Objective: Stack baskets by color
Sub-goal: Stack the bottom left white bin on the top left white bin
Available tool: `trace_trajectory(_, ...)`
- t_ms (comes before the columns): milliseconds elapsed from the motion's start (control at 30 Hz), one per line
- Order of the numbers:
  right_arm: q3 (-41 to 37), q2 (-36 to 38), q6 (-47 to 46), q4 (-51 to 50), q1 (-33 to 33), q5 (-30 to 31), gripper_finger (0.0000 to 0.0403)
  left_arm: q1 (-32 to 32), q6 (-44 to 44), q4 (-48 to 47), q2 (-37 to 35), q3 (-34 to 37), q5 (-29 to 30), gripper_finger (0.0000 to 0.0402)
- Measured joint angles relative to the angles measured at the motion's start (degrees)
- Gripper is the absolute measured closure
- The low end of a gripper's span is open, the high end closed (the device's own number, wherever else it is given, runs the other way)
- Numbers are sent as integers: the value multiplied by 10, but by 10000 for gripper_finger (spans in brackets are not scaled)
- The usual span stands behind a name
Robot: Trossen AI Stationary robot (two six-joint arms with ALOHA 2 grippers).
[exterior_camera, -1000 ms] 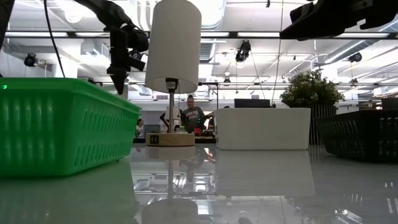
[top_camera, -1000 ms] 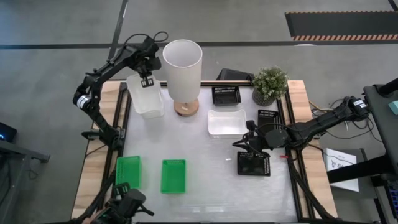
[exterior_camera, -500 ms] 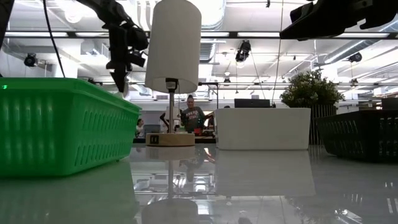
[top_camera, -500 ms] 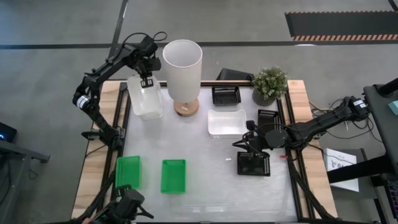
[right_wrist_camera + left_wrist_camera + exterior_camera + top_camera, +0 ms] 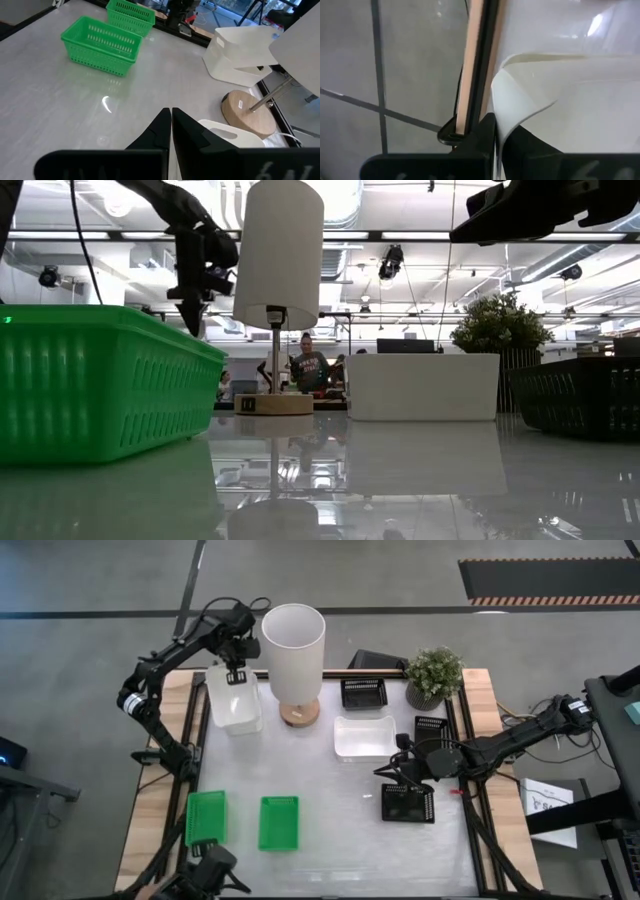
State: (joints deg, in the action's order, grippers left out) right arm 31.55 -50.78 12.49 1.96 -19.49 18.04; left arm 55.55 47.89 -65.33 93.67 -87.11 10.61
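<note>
My left gripper [image 5: 236, 677] is at the far left, beside the lamp, shut on a white basket [image 5: 228, 700]. That basket sits tilted over a second white basket [image 5: 232, 72]. A third white basket [image 5: 364, 736] rests on its base mid-table. Two green baskets [image 5: 206, 817] [image 5: 279, 823] stand near the front left. Three black baskets [image 5: 363, 692] [image 5: 430, 727] [image 5: 408, 803] stand on the right. My right gripper [image 5: 392, 772] hovers shut with nothing in it, between the third white basket and the nearest black one. My left gripper pinches the upper white basket's end wall at its rim [image 5: 499, 120], one finger inside the hollow and one outside. The fingers come from above, pointing steeply down. The basket hangs tilted, its held end raised, its low end over the white basket beneath.
A tall white lamp [image 5: 293, 640] on a round wooden base [image 5: 300, 713] stands right next to the held basket. A potted plant [image 5: 433, 675] is at the far right. The table's wooden edge [image 5: 472, 75] runs close by my left gripper. Bare tabletop lies in the middle front [image 5: 340, 810].
My left gripper has turned a little about its wrist with the white basket, which has swung more into line over the white basket under it. My right gripper has kept still.
</note>
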Motion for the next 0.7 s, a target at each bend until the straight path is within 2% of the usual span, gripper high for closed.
trace_trajectory(167,0,0,0,0,0,0,394,-10,53,0,0,18,-2,402)
trace_trajectory(433,0,0,0,1,0,0,394,-12,54,19,0,41,1,394)
trace_trajectory(700,0,0,0,1,0,0,394,-13,51,19,0,43,4,300)
